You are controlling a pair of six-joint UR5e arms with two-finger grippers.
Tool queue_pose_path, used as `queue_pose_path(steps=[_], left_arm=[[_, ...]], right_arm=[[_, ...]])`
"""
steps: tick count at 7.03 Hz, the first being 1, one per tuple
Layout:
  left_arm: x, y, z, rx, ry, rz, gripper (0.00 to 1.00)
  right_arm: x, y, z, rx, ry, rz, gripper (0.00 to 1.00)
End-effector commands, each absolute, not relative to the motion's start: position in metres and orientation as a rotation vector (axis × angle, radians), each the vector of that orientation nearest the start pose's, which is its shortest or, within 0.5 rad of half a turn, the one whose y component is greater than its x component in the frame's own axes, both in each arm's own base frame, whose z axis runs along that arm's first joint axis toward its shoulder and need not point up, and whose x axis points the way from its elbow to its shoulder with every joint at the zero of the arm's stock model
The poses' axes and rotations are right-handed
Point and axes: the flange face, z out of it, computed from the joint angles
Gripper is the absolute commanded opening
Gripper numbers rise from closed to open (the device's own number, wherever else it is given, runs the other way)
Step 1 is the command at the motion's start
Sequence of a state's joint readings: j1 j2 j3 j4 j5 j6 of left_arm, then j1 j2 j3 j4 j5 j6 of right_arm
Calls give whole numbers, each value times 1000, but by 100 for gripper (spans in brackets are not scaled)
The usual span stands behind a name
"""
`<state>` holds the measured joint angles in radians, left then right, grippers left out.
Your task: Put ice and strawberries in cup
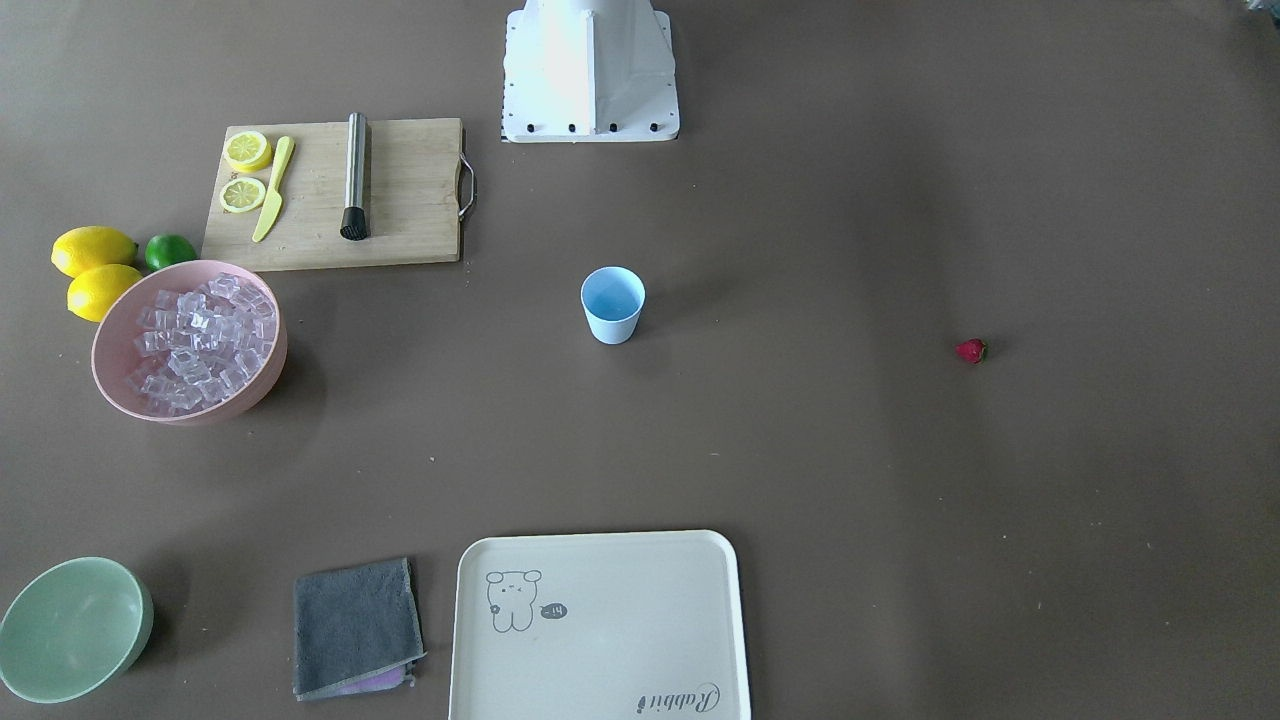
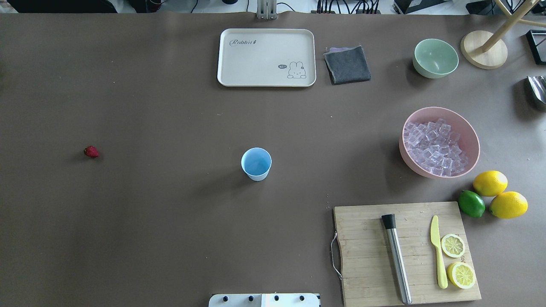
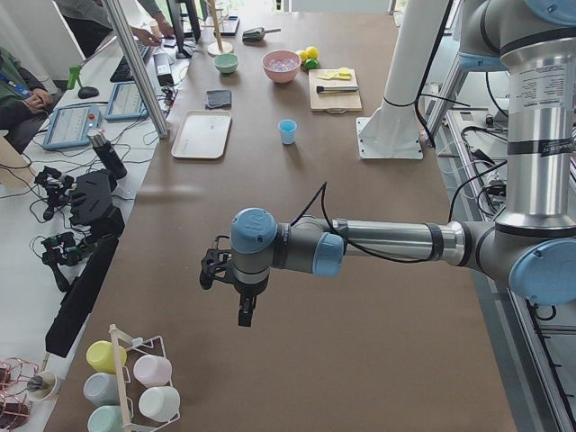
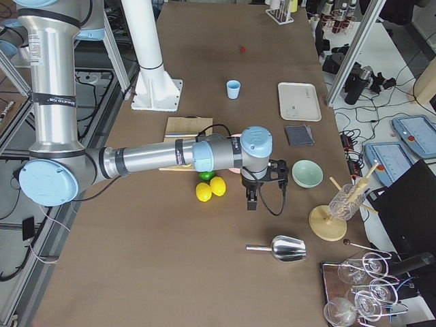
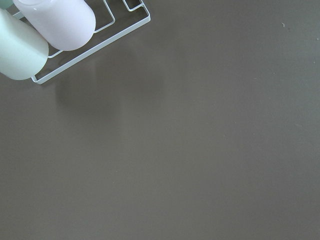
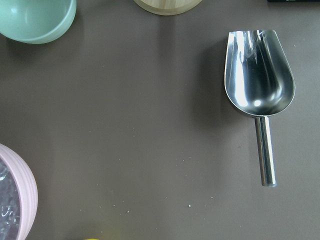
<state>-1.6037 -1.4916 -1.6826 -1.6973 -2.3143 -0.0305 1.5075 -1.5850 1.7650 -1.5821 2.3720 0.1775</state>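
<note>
The light blue cup point(image 2: 256, 163) stands upright and empty mid-table, also in the front view point(image 1: 612, 303). The red strawberry point(image 2: 91, 152) lies alone on the table far on my left side point(image 1: 970, 350). The ice point(image 2: 435, 147) fills the pink bowl point(image 2: 410, 164) on my right side point(image 1: 200, 340). My left gripper point(image 3: 244, 315) hangs over bare table far from the cup, near a cup rack. My right gripper point(image 4: 251, 199) hangs beyond the pink bowl, near the green bowl. Both show only in side views, so I cannot tell if they are open or shut.
A cutting board point(image 2: 367, 256) with muddler, yellow knife and lemon slices lies near right. Lemons point(image 2: 490, 183) and a lime point(image 2: 471, 204) sit beside it. A tray point(image 2: 266, 57), grey cloth point(image 2: 347, 65) and green bowl point(image 2: 435, 57) line the far edge. A metal scoop point(image 6: 260, 75) lies under the right wrist.
</note>
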Motion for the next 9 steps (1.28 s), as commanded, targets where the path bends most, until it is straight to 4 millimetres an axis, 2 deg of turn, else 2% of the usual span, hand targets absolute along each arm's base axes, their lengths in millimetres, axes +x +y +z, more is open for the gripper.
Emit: queue_pose_path(steps=[1, 2, 3, 5, 9], left_arm=[[-79, -475, 625, 167, 733, 14, 98], [-78, -471, 635, 150, 741, 7, 98], [-79, -455, 651, 119, 738, -5, 98], [-80, -452, 653, 117, 734, -8, 98], [-82, -452, 652, 120, 735, -15, 98]], right_arm=[[28, -499, 561, 50, -814, 98, 100], [23, -500, 562, 44, -812, 89, 100], [23, -499, 560, 51, -811, 85, 100], [22, -509, 545, 76, -816, 76, 100], [22, -509, 541, 82, -825, 71, 100]])
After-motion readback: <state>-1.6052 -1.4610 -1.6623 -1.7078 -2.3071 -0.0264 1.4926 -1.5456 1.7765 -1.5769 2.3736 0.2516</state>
